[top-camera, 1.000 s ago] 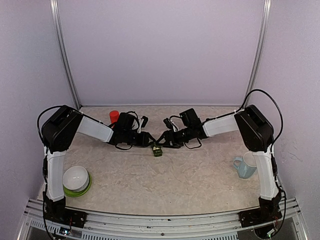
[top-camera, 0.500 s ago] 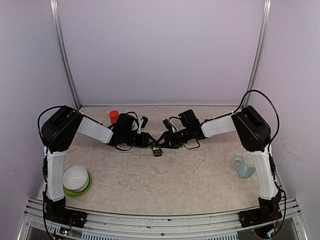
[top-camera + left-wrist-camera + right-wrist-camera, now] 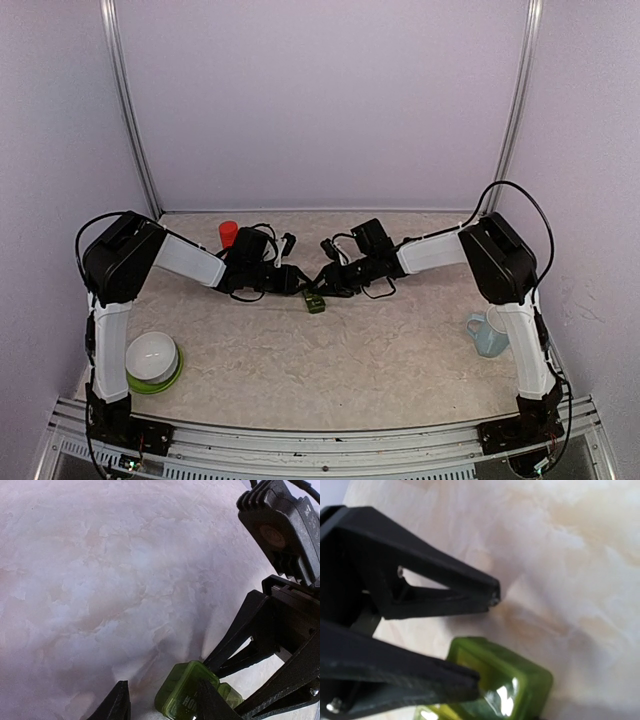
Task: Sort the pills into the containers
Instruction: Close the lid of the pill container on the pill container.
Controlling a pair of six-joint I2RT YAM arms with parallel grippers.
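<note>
- White bowl (image 3: 152, 352) on a green plate (image 3: 172, 380), near-left tabletop (image 3: 350, 360).
- Orange-red bottle (image 3: 228, 233) behind the left arm.
- Left fingers (image 3: 117, 704) spread, one tip overlapping the strip's end.
- Green containers (image 3: 184, 687) mid-tabletop, between both arms.
- Right fingers (image 3: 420, 595) parted, the lower crossing the strip.
- Pale blue mug (image 3: 490, 333) far right.
</note>
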